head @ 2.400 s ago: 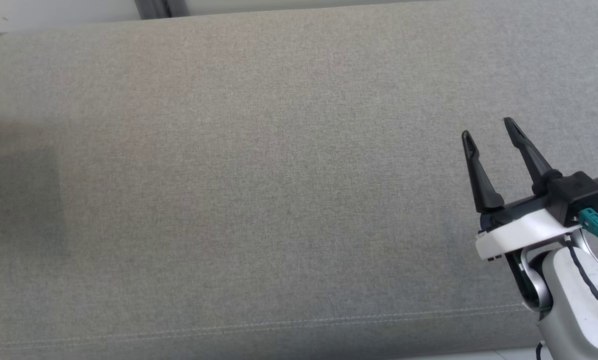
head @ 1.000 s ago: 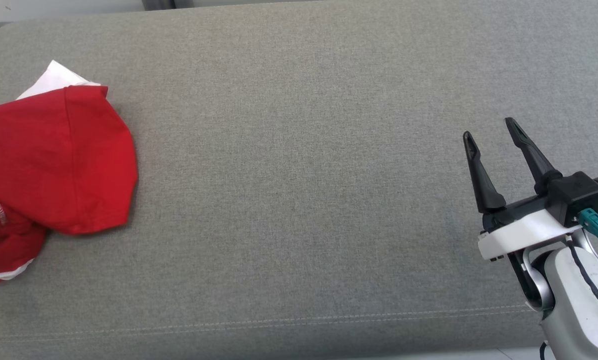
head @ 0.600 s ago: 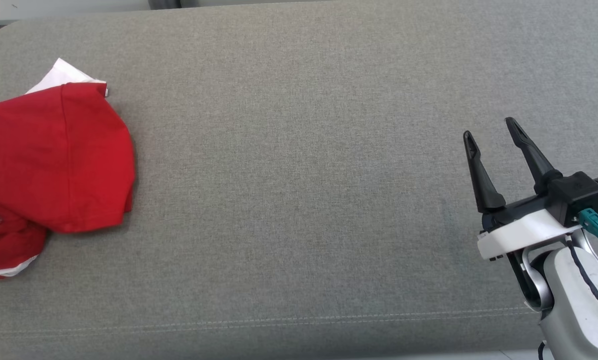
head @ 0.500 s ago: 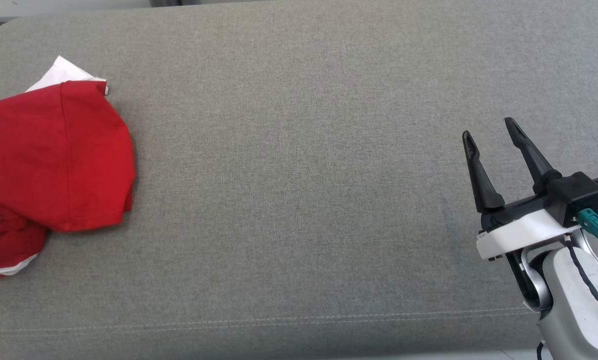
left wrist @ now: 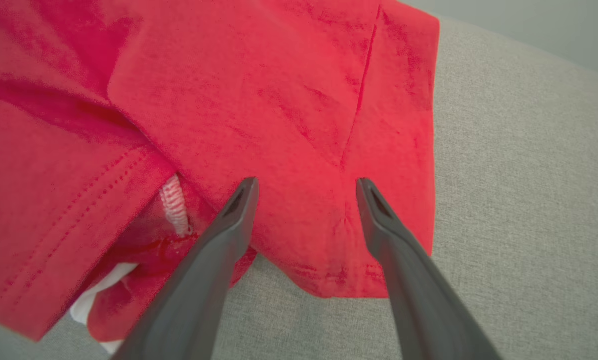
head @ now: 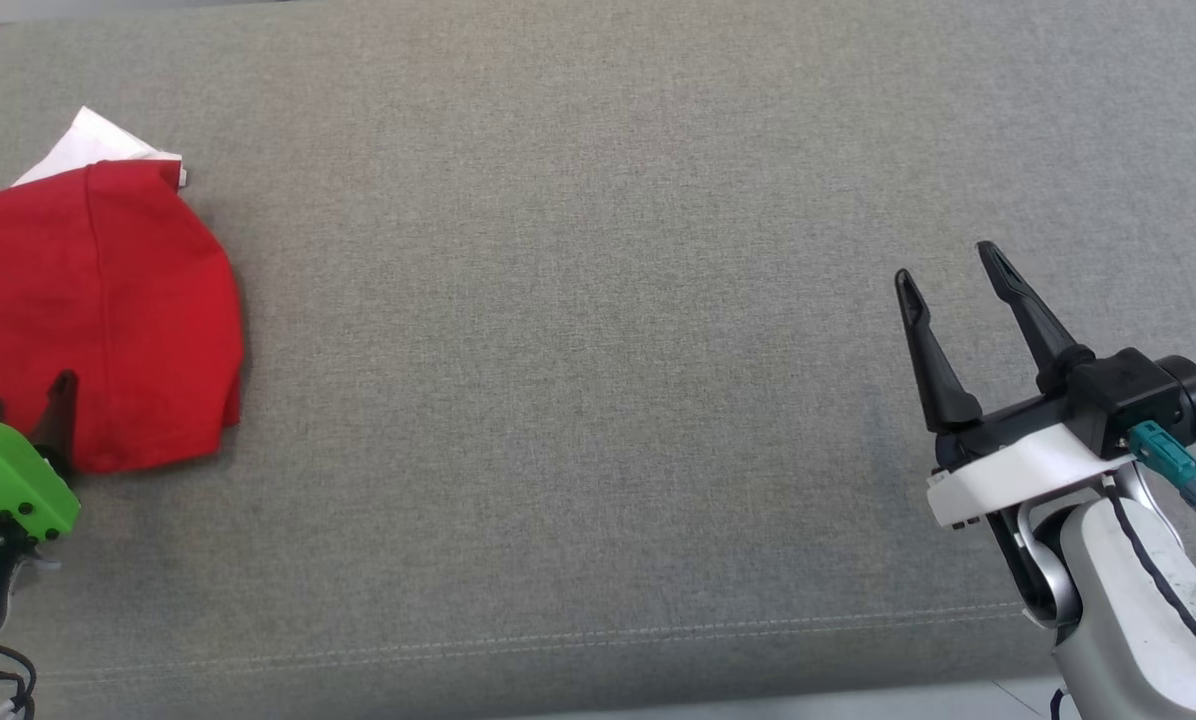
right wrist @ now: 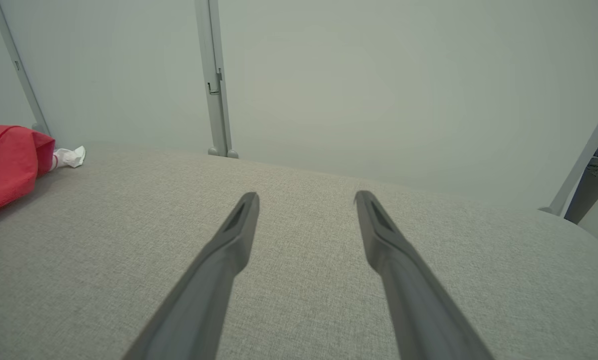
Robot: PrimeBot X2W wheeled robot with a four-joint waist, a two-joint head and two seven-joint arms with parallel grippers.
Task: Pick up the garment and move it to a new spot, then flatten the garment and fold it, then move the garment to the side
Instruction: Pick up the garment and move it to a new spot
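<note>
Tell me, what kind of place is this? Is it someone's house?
Probably a robot test room, not a house. A red garment lies on a big grey fabric cushion, and behind it stands a bare pale wall with metal posts.

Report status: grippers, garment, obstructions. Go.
Left gripper open, empty, above the red garment, which lies crumpled at the grey cushion's left end. Right gripper open, empty, off to the right. No obstruction seen.
</note>
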